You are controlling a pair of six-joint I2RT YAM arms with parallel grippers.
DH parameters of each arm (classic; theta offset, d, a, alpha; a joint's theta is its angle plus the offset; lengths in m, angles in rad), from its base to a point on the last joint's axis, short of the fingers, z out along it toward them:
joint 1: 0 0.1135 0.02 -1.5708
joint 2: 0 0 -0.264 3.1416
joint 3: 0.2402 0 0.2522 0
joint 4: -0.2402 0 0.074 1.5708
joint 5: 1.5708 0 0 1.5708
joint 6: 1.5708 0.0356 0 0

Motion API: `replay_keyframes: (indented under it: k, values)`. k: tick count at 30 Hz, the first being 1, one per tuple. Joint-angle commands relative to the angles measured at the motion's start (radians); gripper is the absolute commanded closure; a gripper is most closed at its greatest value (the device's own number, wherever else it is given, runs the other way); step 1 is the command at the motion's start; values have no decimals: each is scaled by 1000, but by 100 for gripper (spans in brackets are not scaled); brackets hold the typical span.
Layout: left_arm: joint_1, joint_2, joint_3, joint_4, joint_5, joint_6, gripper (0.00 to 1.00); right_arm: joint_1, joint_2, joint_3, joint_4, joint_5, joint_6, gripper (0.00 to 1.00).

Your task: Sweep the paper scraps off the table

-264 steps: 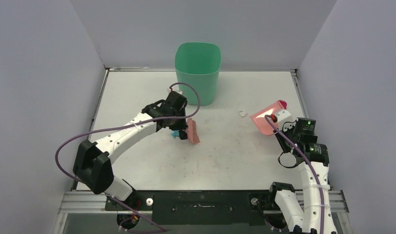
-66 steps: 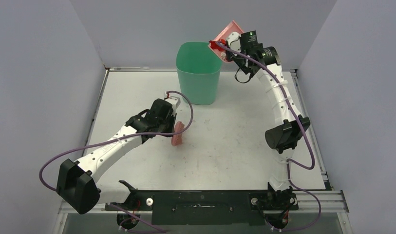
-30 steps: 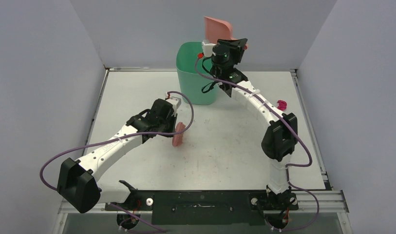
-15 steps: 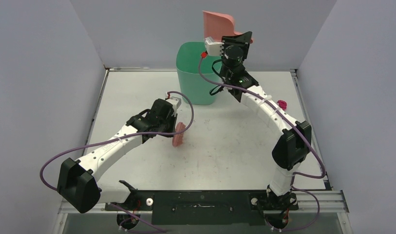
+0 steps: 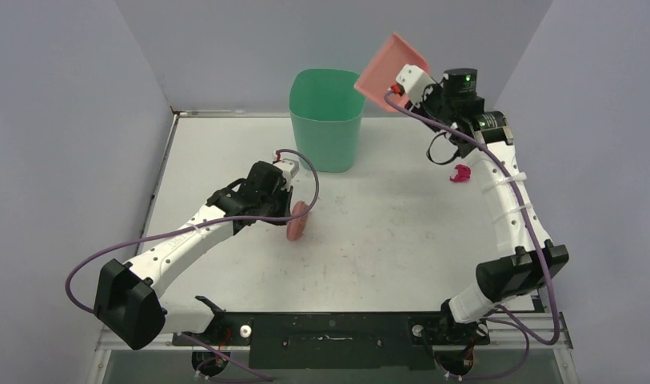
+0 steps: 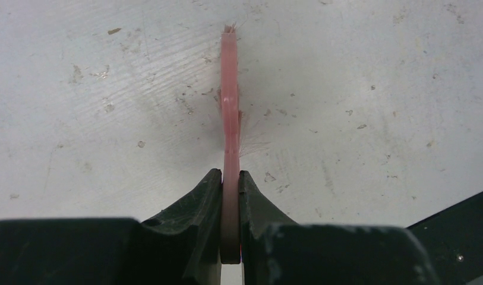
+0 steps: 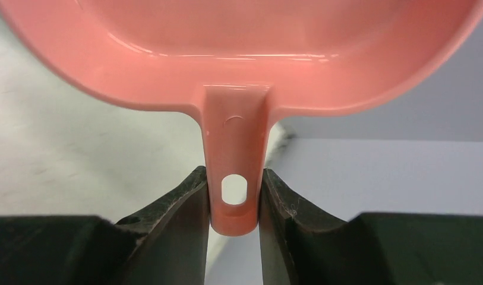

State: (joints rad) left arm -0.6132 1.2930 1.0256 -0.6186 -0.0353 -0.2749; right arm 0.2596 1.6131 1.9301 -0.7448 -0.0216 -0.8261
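A single magenta paper scrap [image 5: 461,173] lies on the white table [image 5: 385,240] at the far right, under my right forearm. High in the air, just right of the green bin's rim, my right gripper [image 5: 411,83] is shut on the handle of the pink dustpan [image 5: 389,62], which is tilted. In the right wrist view the fingers clamp the handle [image 7: 233,178] and no scraps show in the dustpan [image 7: 239,47]. My left gripper [image 5: 283,210] is shut on the pink hand brush [image 5: 296,222], whose bristles touch the table at mid-left. The brush [image 6: 229,113] stands edge-on between the fingers [image 6: 230,178].
A tall green bin [image 5: 325,120] stands at the back centre of the table. Grey walls close in the left, right and back sides. Metal rails run along the table's edges, and the arm bases sit on the black bar at the near edge.
My right arm has swung the dustpan from above the bin's back rim to the right of the bin, and its elbow has dropped outward. The left arm and brush have barely moved.
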Motion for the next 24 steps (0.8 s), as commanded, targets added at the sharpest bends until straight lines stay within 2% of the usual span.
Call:
replay_keyframes:
  k: [1,3,7,10,13,16,20,24]
  values:
    - [1,-8,16,57,147,12,100,-30,-159,-238,-152,-306,217,95]
    - [1,-18,12,91,218,11,100,-91,-232,-351,-116,-359,294,95]
    - [-3,-56,-11,219,463,-28,100,-281,-394,-602,-73,-444,405,95]
    - [-18,-92,-36,354,535,-133,100,-355,-527,-749,-18,-360,477,95]
    - [-44,-103,-25,468,509,-246,100,-426,-667,-854,44,-316,560,95]
    - [-100,-76,-7,584,379,-360,100,-464,-740,-898,53,-281,627,95]
    - [-198,97,83,721,221,-462,100,-478,-792,-920,58,-208,704,95]
    - [-250,346,263,853,192,-591,100,-483,-815,-899,70,-138,735,95]
